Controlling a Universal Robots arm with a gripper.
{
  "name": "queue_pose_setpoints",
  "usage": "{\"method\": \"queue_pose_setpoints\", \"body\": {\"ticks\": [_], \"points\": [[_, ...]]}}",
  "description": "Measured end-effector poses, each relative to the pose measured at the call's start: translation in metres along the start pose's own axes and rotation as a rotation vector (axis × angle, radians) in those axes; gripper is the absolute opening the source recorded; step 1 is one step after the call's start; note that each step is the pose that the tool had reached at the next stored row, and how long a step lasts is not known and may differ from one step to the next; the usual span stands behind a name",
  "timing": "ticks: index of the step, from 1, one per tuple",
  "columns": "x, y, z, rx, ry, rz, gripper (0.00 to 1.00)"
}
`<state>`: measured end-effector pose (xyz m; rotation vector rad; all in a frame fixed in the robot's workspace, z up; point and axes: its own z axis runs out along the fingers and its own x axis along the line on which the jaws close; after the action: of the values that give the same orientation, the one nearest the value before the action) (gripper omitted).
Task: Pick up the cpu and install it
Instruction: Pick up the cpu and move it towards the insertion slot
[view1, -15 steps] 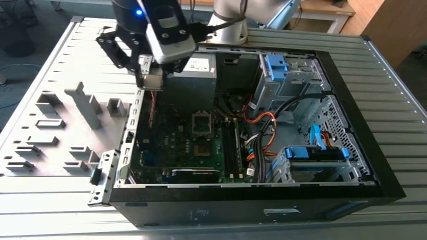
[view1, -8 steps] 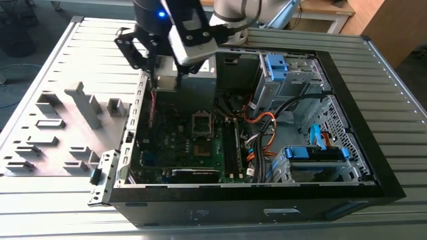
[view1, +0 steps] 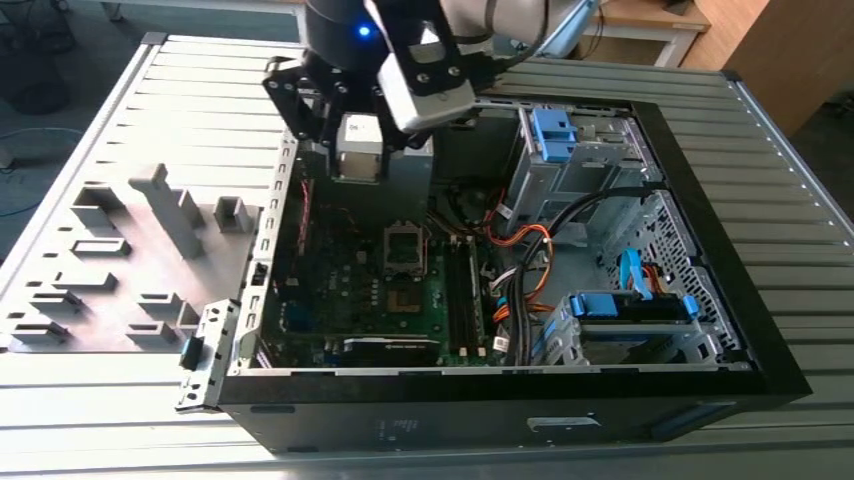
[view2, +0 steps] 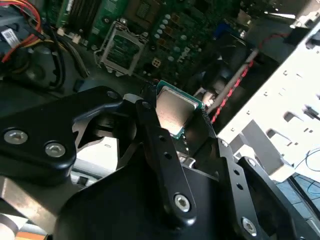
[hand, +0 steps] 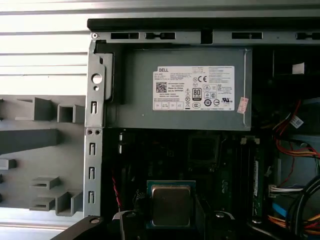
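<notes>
the cpu (hand: 171, 205) is a small thin square chip with a pale silver-grey metal lid on a green edge. in the second wrist view the cpu (view2: 174, 109) sits tilted. the gripper (hand: 171, 219) pinches it by its sides, well apart from the socket (view2: 116, 50), not seated.

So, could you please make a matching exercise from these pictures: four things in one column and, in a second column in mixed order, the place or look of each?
Things
1. cpu
2. socket
3. power-supply box
4. grey fixture board

Descriptions
A. bears a white label
B. between the fingers of the gripper
C. outside the computer case, at the exterior view's left
D. dark metal frame on the green motherboard

Pairs: 1-B, 2-D, 3-A, 4-C
</notes>
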<state>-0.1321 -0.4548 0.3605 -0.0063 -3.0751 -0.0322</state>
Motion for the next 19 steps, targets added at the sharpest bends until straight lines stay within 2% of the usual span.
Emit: {"method": "queue_pose_setpoints", "body": {"ticks": [13, 19], "points": [[-0.0306, 0.0001, -0.0018, 0.0000, 0.0005, 0.000, 0.47], [-0.0337, 0.0002, -0.0016, 0.0001, 0.0006, 0.000, 0.47]]}}
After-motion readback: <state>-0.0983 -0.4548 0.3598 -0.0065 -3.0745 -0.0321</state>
